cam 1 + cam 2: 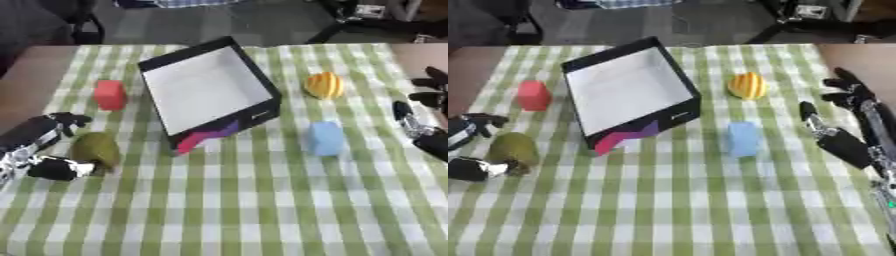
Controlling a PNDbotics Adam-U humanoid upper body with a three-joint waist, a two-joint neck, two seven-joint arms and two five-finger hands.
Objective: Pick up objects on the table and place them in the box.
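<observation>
Fingers and thumb of our left hand (39, 150) are open beside the olive object (94, 149) left of the box (210, 90), which lies up-right of it, while our right hand (846, 120) rests relaxed.

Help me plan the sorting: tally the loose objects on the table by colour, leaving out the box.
Red: 1, the red block
Olive green: 1, the green object at the left hand
Yellow-orange striped: 1, the striped ball
Light blue: 1, the blue block
Total: 4
</observation>
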